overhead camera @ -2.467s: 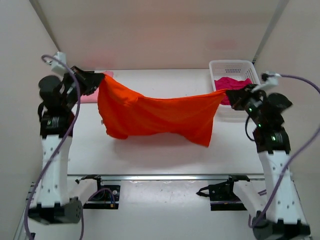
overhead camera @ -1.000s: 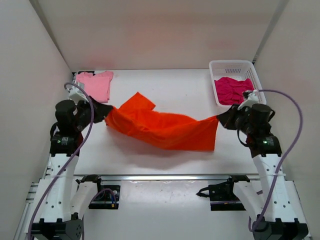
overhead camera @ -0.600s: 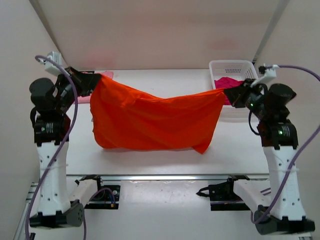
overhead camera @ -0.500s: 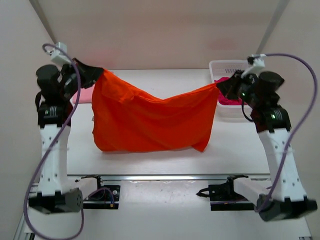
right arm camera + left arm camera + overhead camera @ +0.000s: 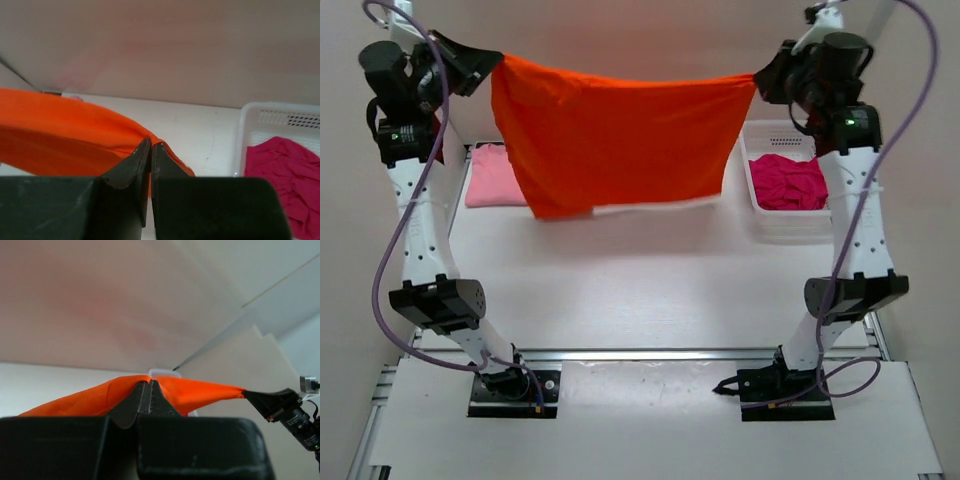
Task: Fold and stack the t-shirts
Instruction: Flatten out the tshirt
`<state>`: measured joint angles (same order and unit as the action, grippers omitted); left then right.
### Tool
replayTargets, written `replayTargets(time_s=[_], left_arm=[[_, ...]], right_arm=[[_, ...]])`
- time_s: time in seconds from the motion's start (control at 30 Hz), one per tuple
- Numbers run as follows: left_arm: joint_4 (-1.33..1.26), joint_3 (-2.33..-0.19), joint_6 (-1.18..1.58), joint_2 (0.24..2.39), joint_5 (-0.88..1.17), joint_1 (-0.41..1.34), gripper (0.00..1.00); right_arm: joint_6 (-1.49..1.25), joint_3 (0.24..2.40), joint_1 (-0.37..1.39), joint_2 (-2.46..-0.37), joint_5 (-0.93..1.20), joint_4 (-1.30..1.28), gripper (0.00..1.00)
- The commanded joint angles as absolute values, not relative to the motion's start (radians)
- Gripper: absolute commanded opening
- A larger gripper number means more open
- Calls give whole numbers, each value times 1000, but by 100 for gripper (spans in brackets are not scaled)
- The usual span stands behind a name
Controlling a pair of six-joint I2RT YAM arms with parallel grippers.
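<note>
top external view: over the tabletop's (image 5: 640, 280) far edge the orange shirt (image 5: 620, 130) hangs spread, its top corners pinched in the clamped left gripper (image 5: 492, 68) and right gripper (image 5: 760, 78). basket (image 5: 790, 224) at the far right corner holds the magenta shirt (image 5: 788, 182); pink shirt (image 5: 492, 178) lies at the far left.

Matt cloth orange t-shirt (image 5: 620, 140); perforated plastic basket (image 5: 790, 224)

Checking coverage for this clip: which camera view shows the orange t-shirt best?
Top external: the whole orange t-shirt hangs spread between the two arms. Left wrist shows only the edge pinched in the left jaws, stretching toward the other arm; right wrist shows just the corner in the right jaws and a sagging strip.
</note>
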<state>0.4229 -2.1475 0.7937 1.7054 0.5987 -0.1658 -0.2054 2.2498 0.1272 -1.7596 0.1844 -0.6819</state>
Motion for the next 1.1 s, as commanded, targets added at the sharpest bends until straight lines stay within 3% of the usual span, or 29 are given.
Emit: replayTargets(time_s=[0.0,0.1,0.2,0.4,0.57,0.73,1.07], left_arm=[[255,-2135,919,1628,712,-207,0],[313,-2082,823,1628,687,-164,0],[356,-1909,708,1583,641,-71,0],[187,-1061,640,1254,422,44,0],[237,-697,588,1103,312,130,0],[339,-572,509,1049,227,80,0],[482,-554,416,1035,227,80,0]], right_arm=[[-209,2284,72,-1661,180,-659,0],[-175,2235,80,-1655,160,-681,0],[-141,2029,71,-1609,166,-615,1],[-202,1342,40,-1424,250,-417,0],[-262,987,45,-1326,187,-399,0],[-319,718,-26,-1253,192,-387,0],[-313,713,2,-1293,158,-524,0]])
